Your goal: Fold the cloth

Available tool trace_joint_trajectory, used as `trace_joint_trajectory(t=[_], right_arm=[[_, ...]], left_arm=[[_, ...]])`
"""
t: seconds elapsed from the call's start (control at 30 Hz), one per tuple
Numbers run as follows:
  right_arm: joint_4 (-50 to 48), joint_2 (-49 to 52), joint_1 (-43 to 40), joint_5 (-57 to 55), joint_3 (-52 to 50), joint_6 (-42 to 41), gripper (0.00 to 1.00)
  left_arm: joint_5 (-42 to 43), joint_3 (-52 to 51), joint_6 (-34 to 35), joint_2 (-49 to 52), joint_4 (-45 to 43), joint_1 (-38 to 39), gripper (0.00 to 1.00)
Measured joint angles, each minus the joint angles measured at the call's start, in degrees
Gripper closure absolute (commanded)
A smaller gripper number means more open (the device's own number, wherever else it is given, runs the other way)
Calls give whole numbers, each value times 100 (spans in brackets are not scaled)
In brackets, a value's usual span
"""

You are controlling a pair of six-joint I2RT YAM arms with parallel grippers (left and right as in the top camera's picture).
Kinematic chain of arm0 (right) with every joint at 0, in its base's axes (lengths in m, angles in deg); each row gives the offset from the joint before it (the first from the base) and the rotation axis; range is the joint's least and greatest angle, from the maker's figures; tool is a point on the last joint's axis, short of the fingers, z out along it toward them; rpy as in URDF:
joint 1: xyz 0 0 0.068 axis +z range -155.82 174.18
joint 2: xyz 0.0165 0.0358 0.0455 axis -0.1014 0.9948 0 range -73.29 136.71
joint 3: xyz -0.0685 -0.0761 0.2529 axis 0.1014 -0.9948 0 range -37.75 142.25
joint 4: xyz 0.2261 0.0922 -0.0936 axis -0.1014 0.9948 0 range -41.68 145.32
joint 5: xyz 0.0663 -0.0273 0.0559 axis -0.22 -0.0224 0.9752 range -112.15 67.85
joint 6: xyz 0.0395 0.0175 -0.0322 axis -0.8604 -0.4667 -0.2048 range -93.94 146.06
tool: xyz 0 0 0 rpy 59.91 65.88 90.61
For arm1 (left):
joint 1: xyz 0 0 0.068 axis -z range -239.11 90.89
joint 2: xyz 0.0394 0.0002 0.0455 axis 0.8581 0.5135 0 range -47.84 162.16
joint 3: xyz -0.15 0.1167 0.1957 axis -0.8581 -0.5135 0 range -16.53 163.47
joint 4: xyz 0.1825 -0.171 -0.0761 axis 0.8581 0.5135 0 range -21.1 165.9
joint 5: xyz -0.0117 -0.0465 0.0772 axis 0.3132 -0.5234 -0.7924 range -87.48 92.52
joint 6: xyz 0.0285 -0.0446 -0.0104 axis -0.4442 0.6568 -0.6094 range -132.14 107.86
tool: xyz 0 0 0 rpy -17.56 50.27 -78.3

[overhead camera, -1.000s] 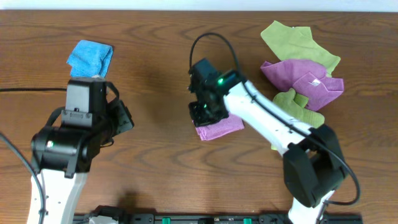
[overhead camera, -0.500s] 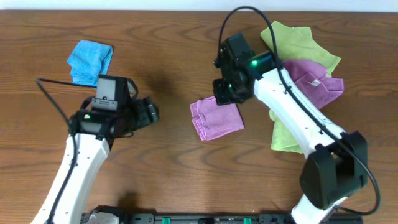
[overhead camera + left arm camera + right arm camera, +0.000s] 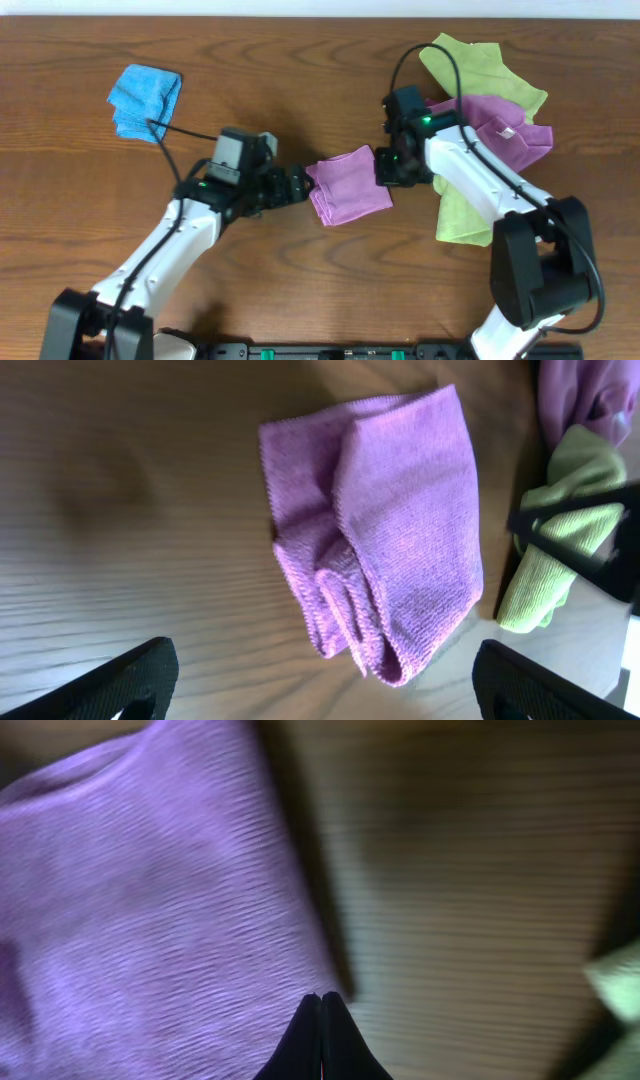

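A: While our left gripper (image 3: pixel 303 185) stands wide open and empty just left of the cloth (image 3: pixel 348 187), our right gripper (image 3: pixel 321 1010) has its tips pressed shut at the other edge, nothing visibly pinched.
B: It lies rumpled, half-doubled, in the middle of the table (image 3: pixel 250 60). We should pinch the bunched corner low and draw it across flat, edges matched.
A: Bare wood runs to the left and near edges; lime-green cloths (image 3: pixel 480 65) and a second purple cloth (image 3: pixel 500 130) crowd the far right corner, so we keep clear
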Motion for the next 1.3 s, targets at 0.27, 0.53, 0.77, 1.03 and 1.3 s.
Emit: trace_joint_trajectory(t=[0.27,0.53,0.77,1.03,1.3], right_arm=[[-144,44,-219,-59,0,-79,98],[-417,678,-219,15,-2,-155,98],[-669,892,-214,610,37,-249,98],[-813,938,33,1005,37,-291,98],[-723,942,55,1167,37,-293,98]], left_arm=[[-15,0,413,916,-481,186,5],[348,-2,859,1377,-1128,186,5],[713,7,1167,1519,-1333,195,4],[885,26,1331,1574,-1355,396,2],[852,17,1405,1733,-1261,413,94]])
